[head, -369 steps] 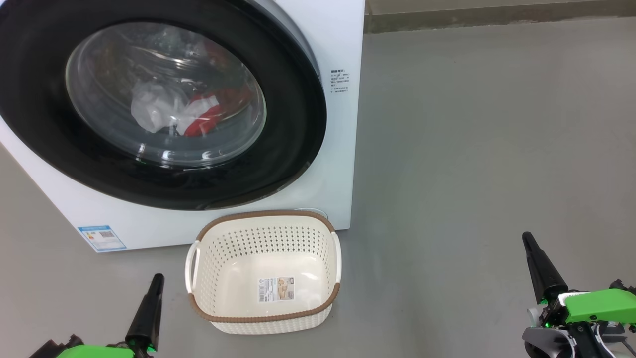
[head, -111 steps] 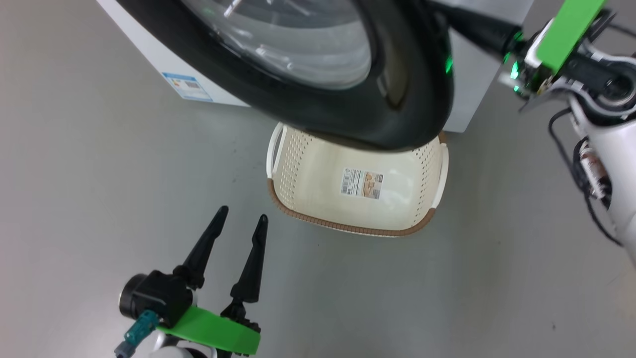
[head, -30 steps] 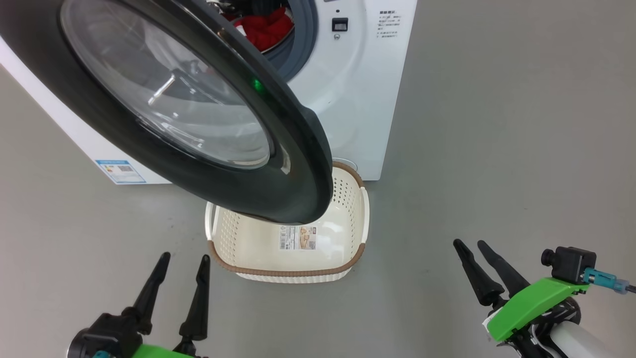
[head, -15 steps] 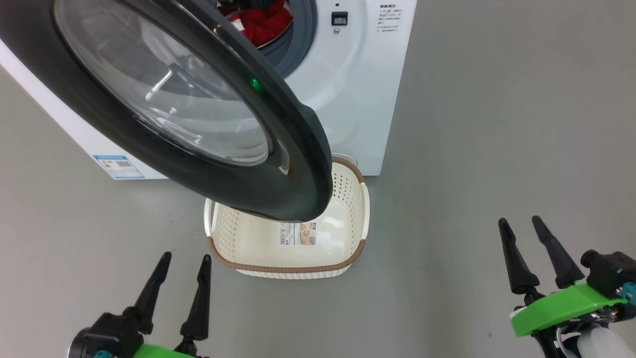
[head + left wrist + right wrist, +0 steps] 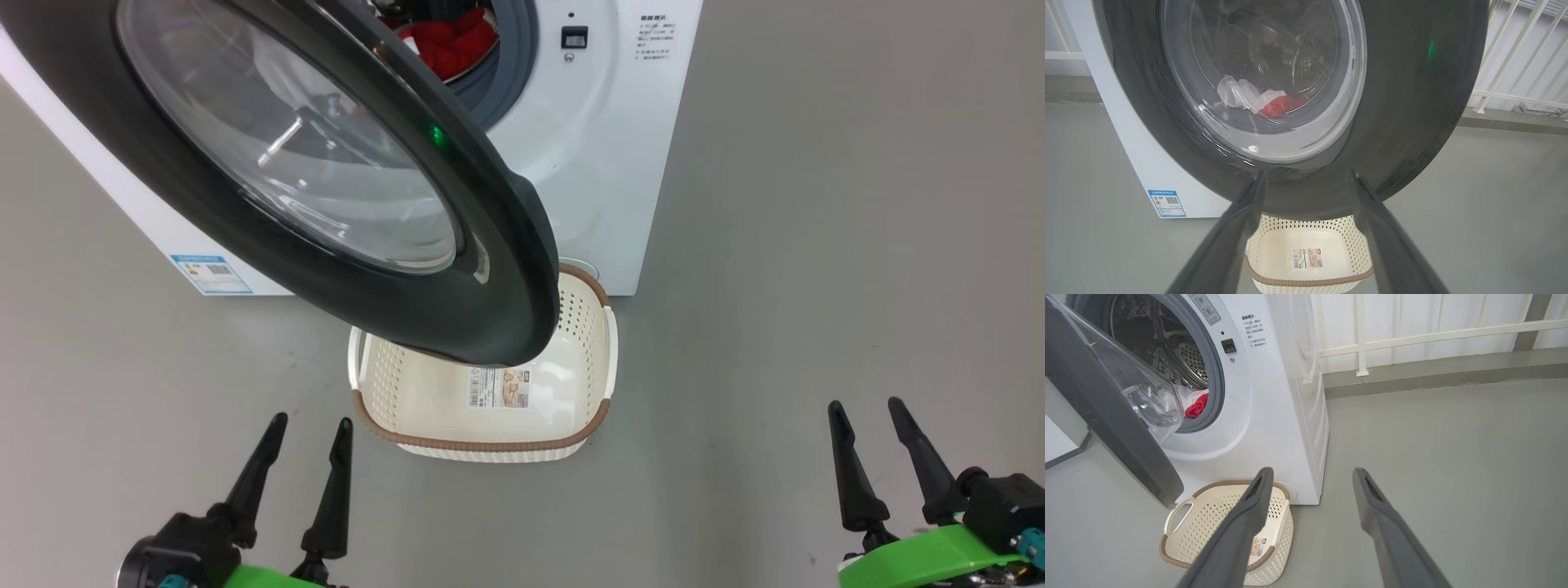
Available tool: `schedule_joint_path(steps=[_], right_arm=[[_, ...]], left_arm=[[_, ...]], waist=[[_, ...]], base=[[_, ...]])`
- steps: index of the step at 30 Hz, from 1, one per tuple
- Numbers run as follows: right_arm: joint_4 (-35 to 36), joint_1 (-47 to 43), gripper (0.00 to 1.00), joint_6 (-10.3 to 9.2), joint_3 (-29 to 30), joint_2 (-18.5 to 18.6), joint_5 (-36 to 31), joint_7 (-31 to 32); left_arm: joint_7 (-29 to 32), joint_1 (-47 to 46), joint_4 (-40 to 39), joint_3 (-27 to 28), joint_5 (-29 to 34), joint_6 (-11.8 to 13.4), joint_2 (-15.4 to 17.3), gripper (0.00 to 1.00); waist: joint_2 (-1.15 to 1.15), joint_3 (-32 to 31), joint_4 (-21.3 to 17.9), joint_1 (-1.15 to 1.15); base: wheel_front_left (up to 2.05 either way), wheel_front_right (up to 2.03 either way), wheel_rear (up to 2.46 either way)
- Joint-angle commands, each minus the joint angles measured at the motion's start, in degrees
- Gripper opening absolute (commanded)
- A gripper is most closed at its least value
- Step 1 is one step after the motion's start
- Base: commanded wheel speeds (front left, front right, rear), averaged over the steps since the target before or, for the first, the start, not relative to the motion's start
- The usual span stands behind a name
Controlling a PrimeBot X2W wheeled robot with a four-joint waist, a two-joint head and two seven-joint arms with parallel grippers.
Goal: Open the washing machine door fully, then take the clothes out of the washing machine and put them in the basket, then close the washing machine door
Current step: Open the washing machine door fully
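Note:
The washing machine door stands partly open, its black rim hanging over the cream basket on the floor. Red and white clothes lie in the drum of the white washing machine. Through the door glass the left wrist view shows the clothes; the right wrist view shows them past the grey gasket. My left gripper is open at the lower left, in front of the door. My right gripper is open at the lower right over bare floor. Both hold nothing.
The basket sits right under the door's lower edge and against the machine's front. A white railing and a low kerb run along the wall to the right of the machine. Grey floor spreads to the right.
My right gripper has swung from pointing up-left to pointing more upright and has dropped lower in the head view. The head camera has shifted slightly. The door has swung open, and the left gripper has opened and turned.

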State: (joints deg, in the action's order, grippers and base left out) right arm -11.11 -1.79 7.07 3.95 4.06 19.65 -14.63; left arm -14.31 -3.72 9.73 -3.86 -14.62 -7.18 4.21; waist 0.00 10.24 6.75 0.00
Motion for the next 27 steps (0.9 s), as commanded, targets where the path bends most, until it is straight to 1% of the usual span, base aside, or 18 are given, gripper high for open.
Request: schedule_joint_path(steps=[1,13,17,18,19,21,27], right_arm=[[1.0,0.0,1.00,0.42,-1.2,0.4,-0.7,-0.4],[0.4,-0.6,1.00,0.42,-0.9,0.1,-0.9,-0.4],[0.3,-0.3,1.00,0.42,-1.8,0.0,1.6,-0.4],[0.5,0.0,0.87,0.42,-2.4,0.0,2.7,-0.4],[0.6,0.3,0.43,0.42,-3.0,0.0,4.1,-0.4],[1.2,1.2,0.00,0.42,-4.1,-0.1,8.2,-0.4],[3.5,6.0,0.00,0.42,-6.9,-0.1,22.8,-0.4]], left_arm=[[-0.7,-0.6,-1.5,1.6,0.0,-0.3,0.6,1.00],[-0.7,0.0,-1.4,1.4,0.3,-0.3,0.4,1.00],[-0.7,0.2,-1.3,1.2,0.3,-0.3,0.3,1.00],[-0.7,0.3,-1.3,1.2,0.3,-0.3,0.3,1.00],[-0.7,0.3,-1.3,1.2,0.3,-0.3,0.3,1.00],[-0.7,0.4,-1.3,1.1,0.3,-0.3,0.3,1.00],[-0.7,0.2,-1.3,1.0,0.3,-0.3,0.2,1.00]], waist=[[0.00,-0.2,0.1,0.00],[0.00,-1.4,0.6,0.00],[0.00,-1.7,0.8,0.00],[0.00,-1.7,0.8,0.00],[0.00,-1.8,0.9,0.00],[0.00,-1.7,1.0,0.00],[0.00,-1.4,1.4,0.00]], base=[[0.00,0.00,0.00],[0.00,0.00,0.00],[0.00,0.00,0.00],[0.00,0.00,0.00],[0.00,0.00,0.00],[0.00,0.00,0.00],[0.00,0.00,0.00]])
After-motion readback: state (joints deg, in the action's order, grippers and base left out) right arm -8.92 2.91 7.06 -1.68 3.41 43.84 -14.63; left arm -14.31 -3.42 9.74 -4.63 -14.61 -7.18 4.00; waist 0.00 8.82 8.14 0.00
